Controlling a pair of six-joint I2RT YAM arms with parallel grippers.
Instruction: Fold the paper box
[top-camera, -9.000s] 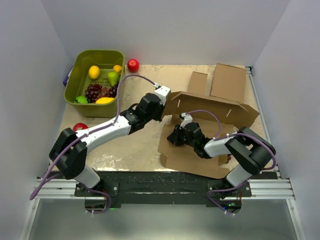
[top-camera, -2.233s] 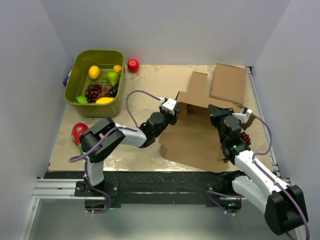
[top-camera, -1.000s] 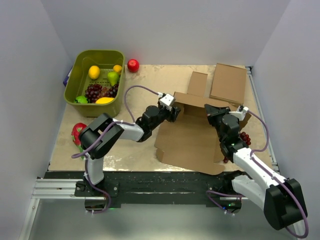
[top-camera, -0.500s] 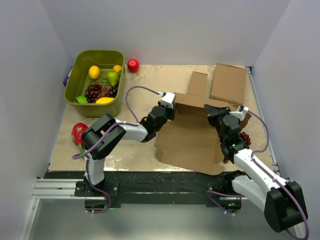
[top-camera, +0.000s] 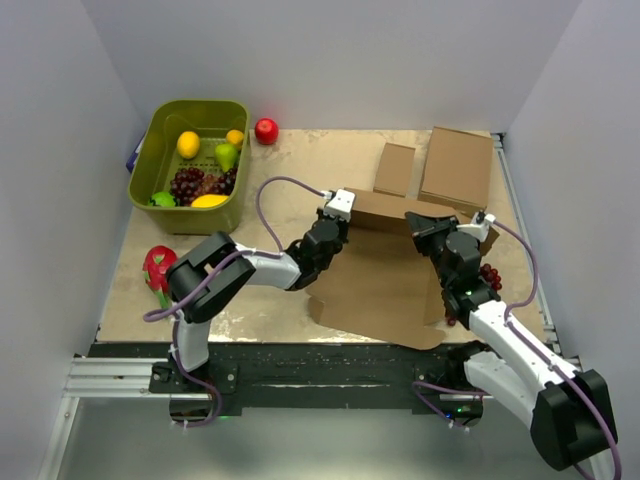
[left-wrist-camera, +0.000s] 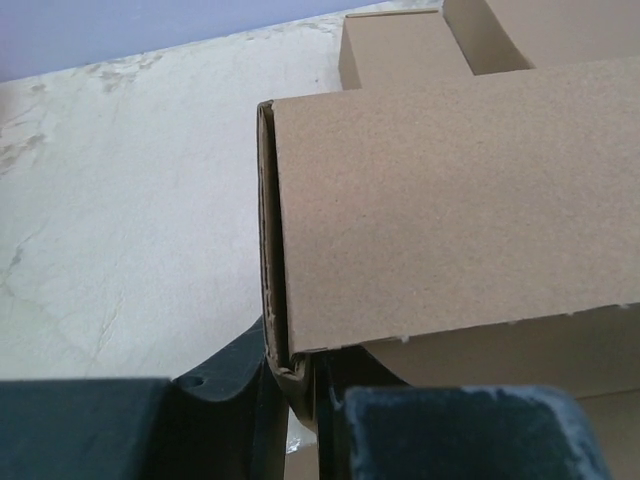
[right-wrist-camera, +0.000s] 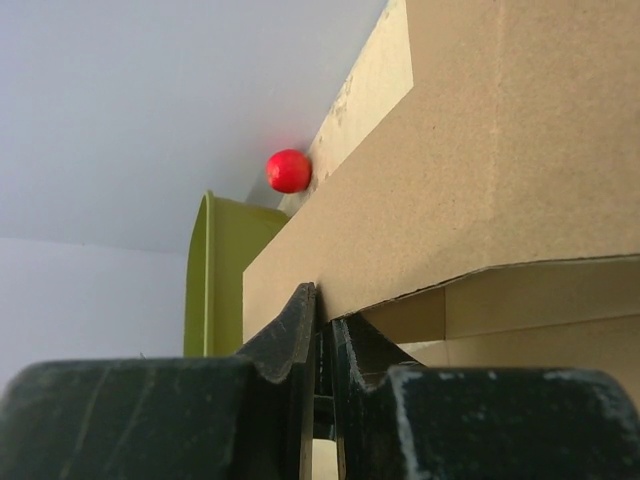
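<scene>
the table (top-camera: 300, 165) carries the paper box (top-camera: 380, 285) right of centre, its broad panel lying flat and its long far wall stood upright. by the look of it the fold is early to midway. that far wall seems doubled over on itself, while the near edge lies flat and nothing is tucked or closed. the other walls and the lid look like the work left. the left gripper (top-camera: 335, 213) is clamped on the left end of that raised wall. the right gripper (top-camera: 424, 222) is pinched tight near its middle.

only the overhead view gives the layout. it shows the green basket (top-camera: 198, 104) of fruit at far left, and a medium flat box (top-camera: 458, 165) and a small narrow box (top-camera: 395, 168) lying just beyond the paper box.

the left wrist view shows what the overhead view cannot: two cardboard layers meeting at the wall's corner, with the folded edge seated between the dark fingers (left-wrist-camera: 225, 375).

the right wrist view shows the wall's lower edge squeezed between nearly touching jaws. past it, a red ball (right-wrist-camera: 289, 171) sits beside the basket's rim.
</scene>
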